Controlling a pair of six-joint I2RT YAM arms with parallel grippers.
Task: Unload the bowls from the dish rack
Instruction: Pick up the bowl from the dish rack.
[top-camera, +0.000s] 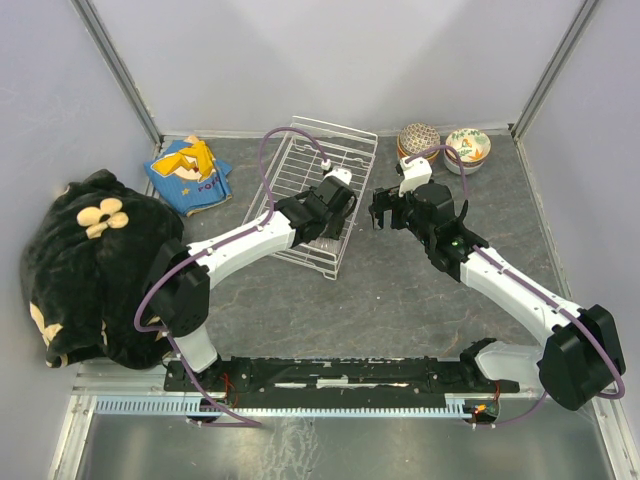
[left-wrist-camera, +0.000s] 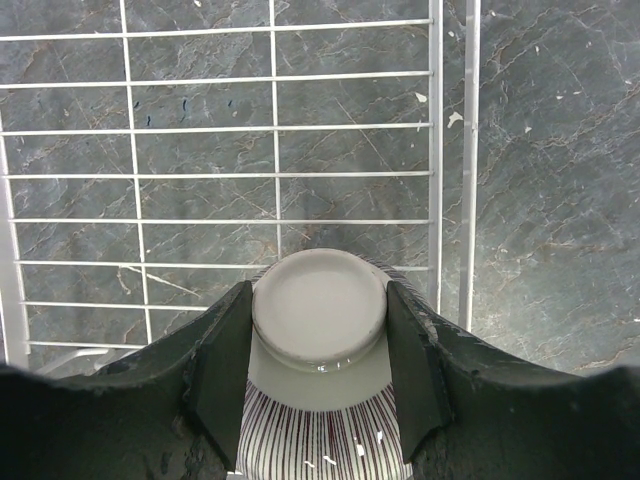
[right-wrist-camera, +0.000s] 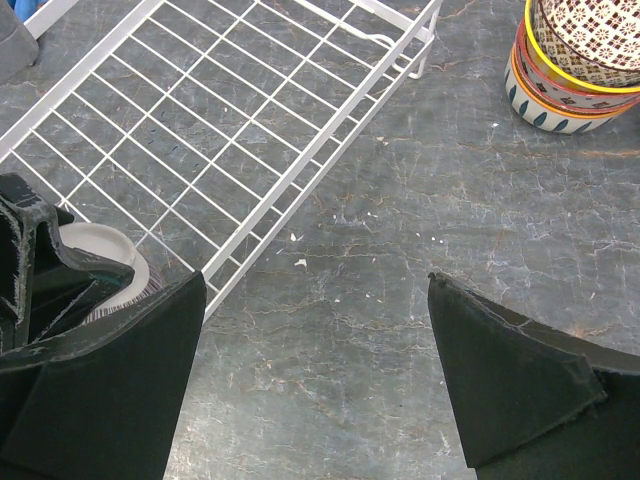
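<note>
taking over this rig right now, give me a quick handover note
Left gripper: shut on the striped bowl, which is upside down, foot up, over the floor of the dish rack by its right edge.
Right gripper: open, holding nothing, above the table just beside the rack.
Done: unloaded bowls sit in two stacks at the table's far right.
Left: lift the striped bowl out and set it with the stacks. No other bowl shows in the rack, though the left arm hides part of it.

text: "FOR", partly legible | on: blue-and-yellow item (top-camera: 190, 172)
</note>
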